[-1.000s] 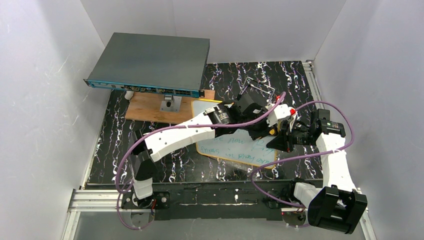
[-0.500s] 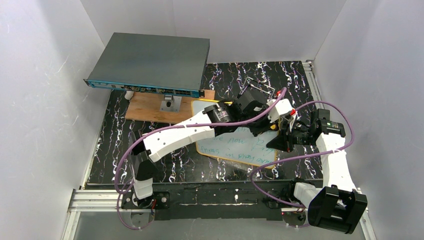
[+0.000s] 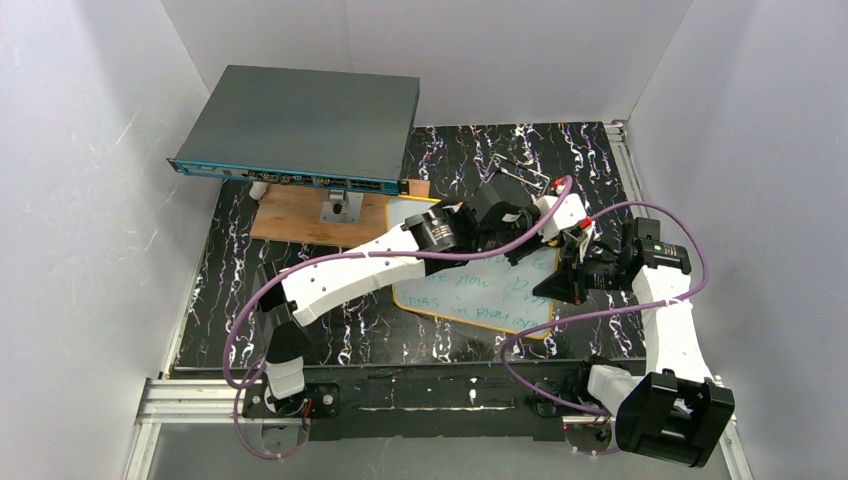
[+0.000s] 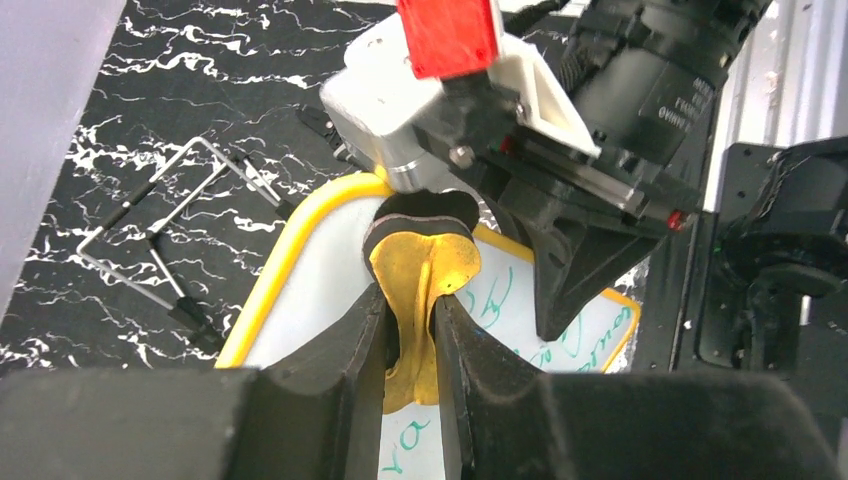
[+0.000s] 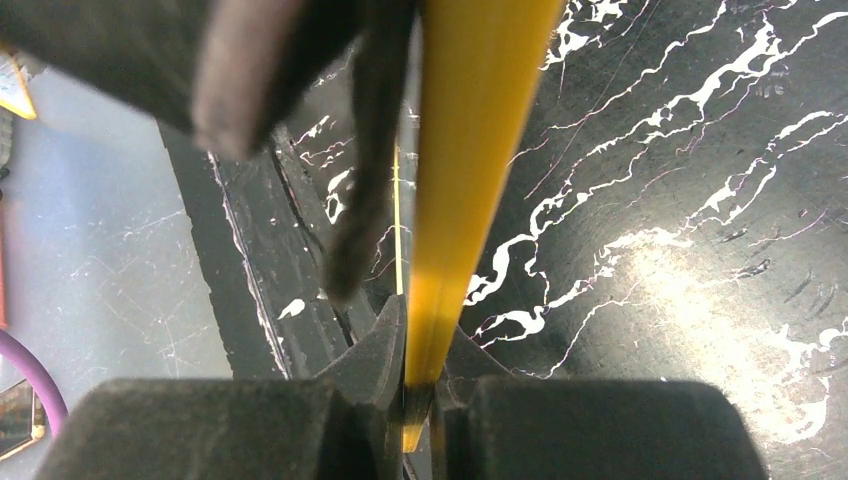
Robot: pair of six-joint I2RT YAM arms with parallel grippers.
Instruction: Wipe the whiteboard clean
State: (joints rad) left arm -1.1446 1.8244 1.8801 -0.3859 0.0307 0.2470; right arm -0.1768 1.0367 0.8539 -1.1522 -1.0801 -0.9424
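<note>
The whiteboard (image 3: 470, 295) is held at a tilt over the black marbled table, yellow-framed, with green handwriting across its near half. Its far part looks wiped white (image 4: 320, 290). My left gripper (image 3: 527, 248) is over the board's far right part, shut on a yellow eraser (image 4: 420, 265) with a black felt face, pinched between the fingers (image 4: 410, 310) and pressed to the board. At the board's right edge my right gripper (image 3: 558, 285) is shut on the yellow frame (image 5: 470, 150), the jaws (image 5: 415, 345) clamped on it. The right gripper's black finger (image 4: 560, 290) shows beside the eraser.
A large dark-grey flat box (image 3: 300, 130) rests on a stand over a brown wooden board (image 3: 300, 215) at the back left. A bent metal wire piece (image 3: 520, 170) lies behind the whiteboard, also seen in the left wrist view (image 4: 170, 230). White walls enclose the table.
My left gripper has slid the eraser up and slightly away from me, toward the board's far edge. The right arm and the board have stayed put.
</note>
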